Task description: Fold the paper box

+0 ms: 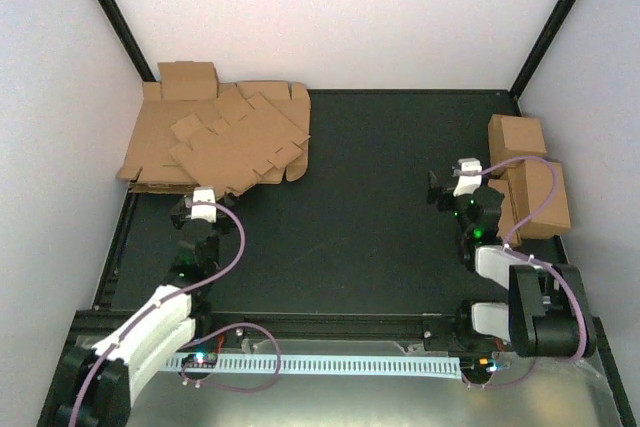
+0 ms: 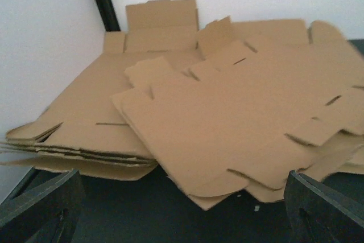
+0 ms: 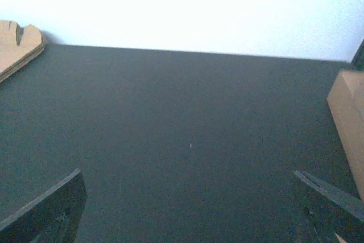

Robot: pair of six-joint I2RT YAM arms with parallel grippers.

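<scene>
— The heap of flat brown cardboard sheets (image 2: 170, 118)?
— Matt paperboard with raw, fibrous edges.
— And the black tabletop (image 1: 370, 217)?
— Smooth and matt. The black fingers (image 2: 40, 206) of the left gripper (image 2: 182, 173) look matt too.

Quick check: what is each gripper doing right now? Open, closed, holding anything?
Left gripper: open, holding nothing, facing the heap of cardboard sheets.
Right gripper: open, holding nothing.

No readable text, label or number shows on anything.
</scene>
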